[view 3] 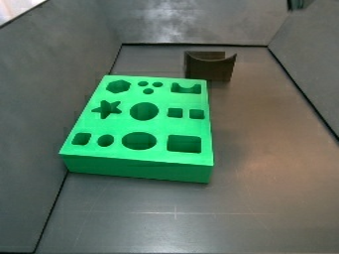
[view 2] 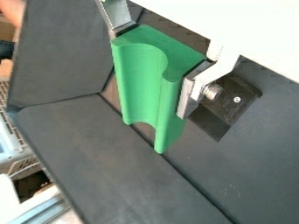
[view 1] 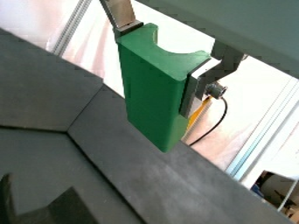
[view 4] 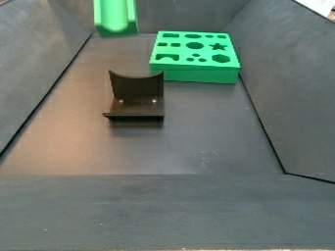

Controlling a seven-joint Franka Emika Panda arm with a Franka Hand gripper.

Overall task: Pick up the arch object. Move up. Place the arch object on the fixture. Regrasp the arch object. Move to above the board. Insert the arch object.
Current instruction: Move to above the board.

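Dark grey floor and sloping walls all around. Wrist views first: the hand [view 1: 163, 52] is clamped on the arch object [view 1: 155, 83], silver fingers [view 2: 114, 16] pressing both sides [view 2: 149, 92], curved notch showing. Side view now: the board [view 3: 139, 127] lies flat, the fixture [view 3: 209, 64] just behind it. Next side view: arch object [view 4: 116, 15] high above the fixture [view 4: 133, 96], board [view 4: 197, 55] beyond.

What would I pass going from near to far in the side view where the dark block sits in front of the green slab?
Fixture → board; arch object, up in the air nearer than the board, held by the hand, which shows only in the wrist views.
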